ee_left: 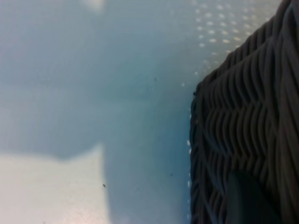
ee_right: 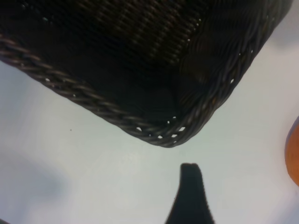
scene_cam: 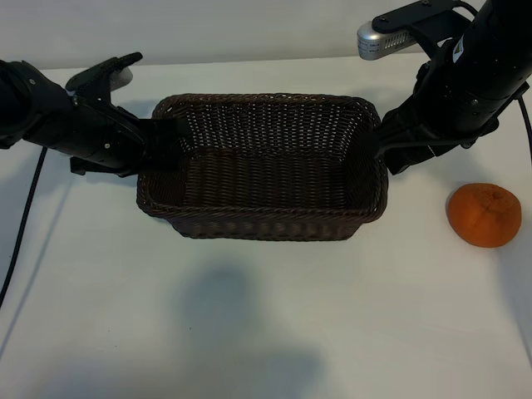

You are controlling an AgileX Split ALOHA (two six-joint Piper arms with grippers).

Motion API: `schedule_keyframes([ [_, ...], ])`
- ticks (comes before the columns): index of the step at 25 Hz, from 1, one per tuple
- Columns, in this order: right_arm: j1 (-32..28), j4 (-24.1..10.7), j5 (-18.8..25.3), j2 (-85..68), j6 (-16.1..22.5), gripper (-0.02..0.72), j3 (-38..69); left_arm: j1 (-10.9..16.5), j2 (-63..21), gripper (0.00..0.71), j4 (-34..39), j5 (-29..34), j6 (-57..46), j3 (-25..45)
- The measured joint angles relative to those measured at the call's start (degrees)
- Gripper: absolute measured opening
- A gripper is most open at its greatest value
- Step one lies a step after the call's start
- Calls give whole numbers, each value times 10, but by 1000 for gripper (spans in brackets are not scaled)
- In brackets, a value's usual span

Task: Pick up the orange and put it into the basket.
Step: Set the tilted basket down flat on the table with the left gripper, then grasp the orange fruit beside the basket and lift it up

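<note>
The basket (scene_cam: 263, 166) is sitting in the middle of the white table (scene_cam: 249, 332), and the orange (scene_cam: 485, 214) is lying on the table well apart from it, off its right end. The left gripper (scene_cam: 165, 141) is pinching the basket's left wall, one finger reaching inside over the rim. The right gripper (scene_cam: 384, 143) is hanging just beside the basket's right end, its fingers spread and holding nothing.

The exterior view is showing both arms, the whole basket and the whole orange at once. The left wrist view is showing only the woven outer wall of the basket (ee_left: 247, 116) up close, with a dark finger (ee_left: 247, 200) pressing against it, and bare table beside it; the orange is not appearing there. The right wrist view is showing a rounded corner of the basket (ee_right: 187, 126) with its braided rim, one dark fingertip (ee_right: 189, 186) over bare table clear of the weave, and just a sliver of the orange (ee_right: 293, 154) at the picture's edge.
</note>
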Motion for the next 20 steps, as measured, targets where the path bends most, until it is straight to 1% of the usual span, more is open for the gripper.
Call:
schedule_keyframes([
  [3,0,0,0,0,0,526,0,0,1,155,-1,2,-7,0],
  [5,0,0,0,0,0,526,0,0,1,188,-4,5,-9,0],
  [6,0,0,0,0,0,526,0,0,1,225,-6,7,-9,0],
  [8,0,0,1,0,0,526,0,0,1,323,-9,13,-12,-1],
  [10,0,0,2,0,0,526,0,0,1,443,-12,16,-13,-1],
  [12,0,0,3,0,0,526,0,0,1,542,-13,16,-13,-1],
  [14,0,0,4,0,0,526,0,0,1,615,-13,16,-13,-1],
  [16,0,0,5,0,0,526,0,0,0,645,-13,16,-13,-1],
  [20,0,0,5,0,0,526,0,0,-12,655,-10,18,-17,-1],
])
